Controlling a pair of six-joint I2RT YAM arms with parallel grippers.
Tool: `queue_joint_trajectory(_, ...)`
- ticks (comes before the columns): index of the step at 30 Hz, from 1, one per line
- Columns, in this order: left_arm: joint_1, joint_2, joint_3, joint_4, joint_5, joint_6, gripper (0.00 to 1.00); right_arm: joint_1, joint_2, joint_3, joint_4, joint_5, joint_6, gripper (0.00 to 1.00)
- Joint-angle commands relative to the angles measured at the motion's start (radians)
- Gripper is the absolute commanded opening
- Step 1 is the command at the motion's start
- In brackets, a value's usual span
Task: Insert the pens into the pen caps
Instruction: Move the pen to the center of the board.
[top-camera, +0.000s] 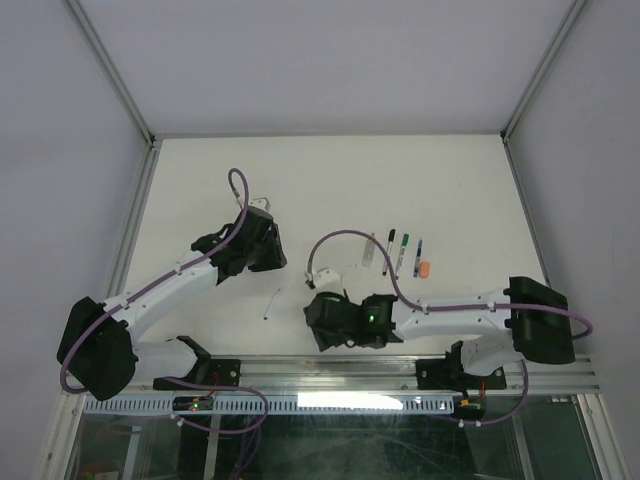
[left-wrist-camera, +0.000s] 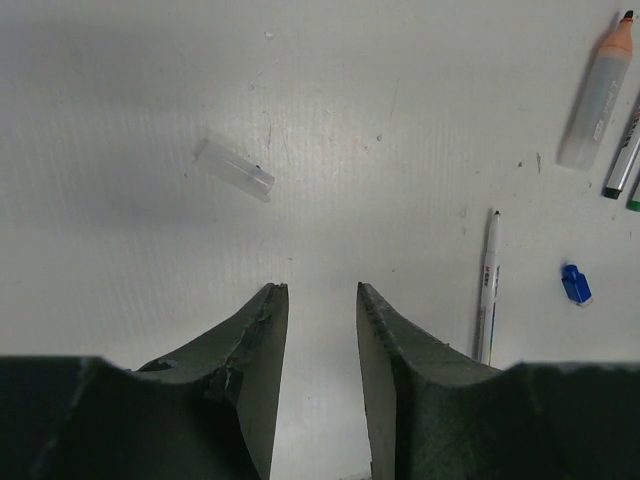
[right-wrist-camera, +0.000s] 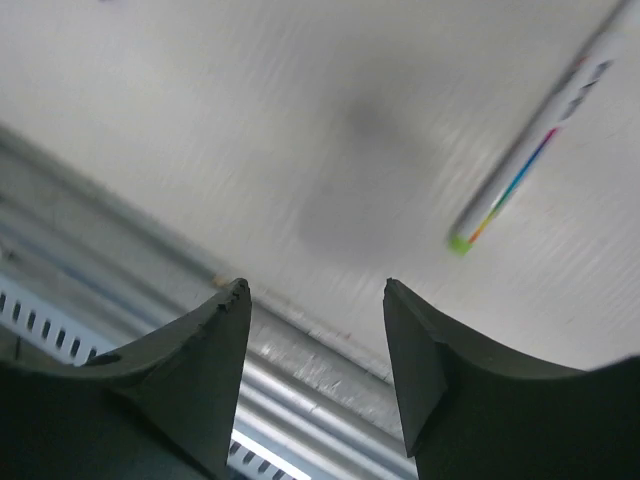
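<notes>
Several pens (top-camera: 403, 252) lie side by side at the right of the table, with an orange pen cap (top-camera: 424, 269) beside them. One thin white pen (top-camera: 271, 302) lies alone between the arms. In the left wrist view I see a white pen (left-wrist-camera: 488, 285), a blue pen cap (left-wrist-camera: 575, 284), an orange-tipped pen (left-wrist-camera: 598, 95) and a clear cap (left-wrist-camera: 233, 169). My left gripper (left-wrist-camera: 320, 288) (top-camera: 266, 228) is open over bare table, holding nothing. My right gripper (right-wrist-camera: 315, 285) (top-camera: 318, 322) is open and empty near the front rail. A blurred pen (right-wrist-camera: 530, 150) with a green end lies beyond it.
A metal rail (right-wrist-camera: 300, 370) runs along the table's near edge under the right gripper. White walls close in the table on the left, right and back (top-camera: 330, 135). Purple cables (top-camera: 345, 238) loop above both arms.
</notes>
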Motion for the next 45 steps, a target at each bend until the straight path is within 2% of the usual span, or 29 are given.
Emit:
queue_joint_trajectory(1,0.010,-0.046,0.009,0.025,-0.027,0.010,0.35,0.248,-0.022,0.030,-0.023,0.197,0.189,0.58)
queue_joint_trajectory(5,0.010,-0.046,0.021,0.020,-0.038,0.013,0.36,0.477,0.055,0.079,-0.021,0.232,0.308,0.58)
queue_joint_trajectory(9,0.011,-0.056,0.015,0.020,-0.042,0.015,0.36,0.632,0.201,0.235,-0.058,0.235,0.389,0.57)
queue_joint_trajectory(15,0.012,-0.115,-0.015,0.007,-0.050,0.026,0.36,0.766,0.365,0.414,-0.110,0.262,0.508,0.56)
queue_joint_trajectory(22,0.014,-0.190,-0.010,-0.050,-0.063,0.019,0.37,0.831,0.360,0.415,-0.184,0.328,0.665,0.54)
queue_joint_trajectory(29,0.015,-0.240,0.007,-0.086,-0.076,0.028,0.38,0.828,0.337,0.414,-0.284,0.358,0.693,0.53)
queue_joint_trajectory(33,0.015,-0.259,-0.001,-0.093,-0.082,0.022,0.38,0.787,0.276,0.349,-0.286,0.350,0.700,0.53)
queue_joint_trajectory(40,0.014,-0.297,-0.020,-0.099,-0.070,0.027,0.39,0.594,0.156,0.240,-0.209,0.292,0.526,0.53)
queue_joint_trajectory(45,0.014,-0.316,0.014,-0.109,-0.035,0.090,0.41,0.391,-0.027,0.048,-0.052,0.218,0.411,0.55)
